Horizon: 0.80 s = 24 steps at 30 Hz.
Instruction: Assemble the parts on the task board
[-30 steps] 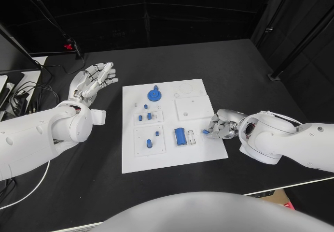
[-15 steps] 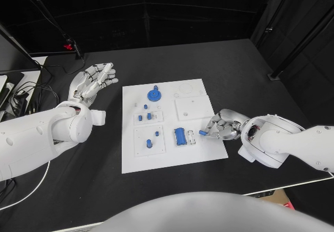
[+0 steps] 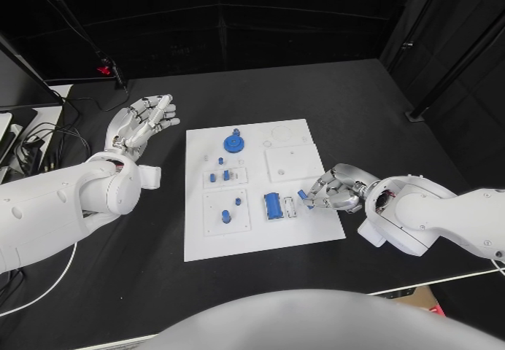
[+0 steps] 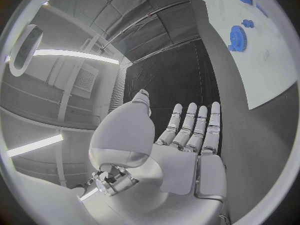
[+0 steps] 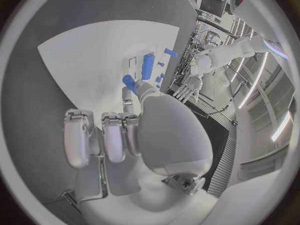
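Observation:
The white task board [image 3: 316, 225] lies in the middle of the black table. My right hand [image 3: 335, 189] reaches over its right edge and pinches a small blue part [image 3: 303, 195] [image 5: 129, 80] just right of a blue cylinder [image 3: 273, 205] [image 5: 148, 66] lying in a slot. A blue gear [image 3: 233, 141] [image 4: 235, 37] stands near the board's far edge, and several small blue pieces [image 3: 219, 176] sit in the left-hand plates. My left hand [image 3: 140, 121] [image 4: 187, 150] hovers open over the bare table left of the board, fingers straight and apart.
Cables [image 3: 42, 138] and grey equipment lie at the table's left edge. A dark post [image 3: 419, 109] stands at the far right. A raised white square plate [image 3: 290, 163] lies on the board's right half.
My right hand has moved left over the board's right edge with the small blue part, closer to the blue cylinder. The left hand has stayed still.

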### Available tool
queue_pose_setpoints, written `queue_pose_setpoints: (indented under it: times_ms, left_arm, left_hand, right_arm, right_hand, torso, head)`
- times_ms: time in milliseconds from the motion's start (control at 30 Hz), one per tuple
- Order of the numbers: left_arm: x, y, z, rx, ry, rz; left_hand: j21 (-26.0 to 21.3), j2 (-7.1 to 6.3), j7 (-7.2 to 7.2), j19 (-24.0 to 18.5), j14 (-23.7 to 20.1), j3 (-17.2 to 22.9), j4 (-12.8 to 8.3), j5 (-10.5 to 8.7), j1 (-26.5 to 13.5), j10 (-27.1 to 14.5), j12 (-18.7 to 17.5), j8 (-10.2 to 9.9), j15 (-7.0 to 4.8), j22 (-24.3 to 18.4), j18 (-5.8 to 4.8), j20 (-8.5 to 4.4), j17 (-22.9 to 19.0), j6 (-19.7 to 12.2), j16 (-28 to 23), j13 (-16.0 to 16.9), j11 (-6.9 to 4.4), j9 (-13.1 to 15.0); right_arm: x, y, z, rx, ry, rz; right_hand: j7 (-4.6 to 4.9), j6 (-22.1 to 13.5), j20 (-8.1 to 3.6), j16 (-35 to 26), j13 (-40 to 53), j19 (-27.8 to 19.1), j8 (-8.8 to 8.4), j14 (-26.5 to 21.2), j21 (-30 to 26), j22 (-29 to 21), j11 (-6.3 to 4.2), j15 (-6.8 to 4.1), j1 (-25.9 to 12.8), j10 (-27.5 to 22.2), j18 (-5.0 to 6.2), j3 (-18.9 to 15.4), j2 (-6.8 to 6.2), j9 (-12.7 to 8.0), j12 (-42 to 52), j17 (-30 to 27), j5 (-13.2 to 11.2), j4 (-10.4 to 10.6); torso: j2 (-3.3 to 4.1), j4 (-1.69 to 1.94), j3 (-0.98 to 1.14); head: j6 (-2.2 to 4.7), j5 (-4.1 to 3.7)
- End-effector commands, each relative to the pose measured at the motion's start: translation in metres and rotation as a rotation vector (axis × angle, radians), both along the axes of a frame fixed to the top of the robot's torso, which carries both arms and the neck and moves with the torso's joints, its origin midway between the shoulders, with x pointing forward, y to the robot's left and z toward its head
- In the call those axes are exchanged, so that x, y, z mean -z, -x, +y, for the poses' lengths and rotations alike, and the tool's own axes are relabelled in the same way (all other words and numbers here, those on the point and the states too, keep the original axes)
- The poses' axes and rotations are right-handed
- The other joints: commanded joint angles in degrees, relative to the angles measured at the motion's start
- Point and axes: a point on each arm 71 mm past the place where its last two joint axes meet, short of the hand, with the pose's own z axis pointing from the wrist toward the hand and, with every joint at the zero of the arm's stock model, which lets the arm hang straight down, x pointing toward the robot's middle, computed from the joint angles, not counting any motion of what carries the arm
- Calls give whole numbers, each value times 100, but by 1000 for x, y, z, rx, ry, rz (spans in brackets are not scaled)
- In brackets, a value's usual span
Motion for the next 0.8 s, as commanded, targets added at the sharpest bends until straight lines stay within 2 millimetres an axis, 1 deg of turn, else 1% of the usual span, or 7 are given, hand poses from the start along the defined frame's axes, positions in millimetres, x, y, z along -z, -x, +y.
queue_pose_setpoints:
  times_ms: [33,133,267,367,633,800]
  left_arm:
    - [-3,0,-1,10,10,-22]
    - [-3,0,-1,11,11,-22]
    - [-3,0,-1,10,10,-21]
    - [-3,0,-1,9,10,-22]
    - [-3,0,-2,10,10,-22]
    - [-3,1,-2,11,11,-22]
  left_hand:
    - [31,40,853,-1,-7,-36,-5,24,3,-33,21,39,-3,1,-104,12,-8,-47,17,-9,-12,-5]
    - [31,44,853,-3,-7,-41,-5,25,7,-35,26,43,-3,-3,-104,12,-15,-51,22,-12,-12,-8]
    - [31,51,853,-9,-8,-48,-5,27,13,-38,36,51,-3,-10,-104,12,-27,-57,31,-19,-11,-14]
    - [32,51,853,-7,-8,-49,-5,27,14,-38,38,53,-3,-8,-104,12,-28,-58,33,-20,-11,-14]
    - [32,51,853,-7,-8,-49,-5,27,14,-38,38,53,-3,-8,-104,12,-28,-58,33,-20,-11,-14]
    - [32,51,853,-7,-8,-49,-5,27,14,-38,38,53,-3,-8,-104,12,-28,-58,33,-20,-11,-14]
  right_arm:
    - [1,1,2,51,-84,41]
    - [4,1,2,93,-131,93]
    - [8,3,1,153,-191,163]
    - [12,3,1,204,-238,223]
    - [18,2,5,248,-265,281]
    - [19,0,9,255,-266,293]
  right_hand:
    - [-162,187,-2,14,1509,466,-20,607,-31,1430,8,34,-45,597,-27,-48,9,-1,-1,1510,29,-6]
    - [-166,196,-3,14,1509,459,-25,607,-42,1426,7,33,-41,597,-23,-61,12,-1,-1,1510,33,-6]
    - [-179,227,-6,14,1509,452,-33,607,-52,1422,-4,28,-12,597,-20,-91,24,5,-1,1510,58,-22]
    - [-184,242,-8,14,1509,449,-38,607,-56,1421,-9,25,-3,597,-19,-110,29,8,-1,1510,78,-27]
    - [-191,259,-11,14,1509,449,-44,607,-57,1420,-15,22,11,597,-19,-137,37,13,-1,1510,106,-35]
    - [-192,266,-13,14,1509,451,-48,607,-53,1422,-17,20,9,597,-20,-152,44,15,-1,1510,114,-32]
  torso:
    - [-4,-8,0]
    - [-2,-1,4]
    - [-3,-2,3]
    - [0,-3,-2]
    - [1,-7,-2]
    - [3,-1,2]
  head:
    - [0,7]
    - [0,1]
    - [0,8]
    - [0,7]
    - [0,12]
    - [0,12]
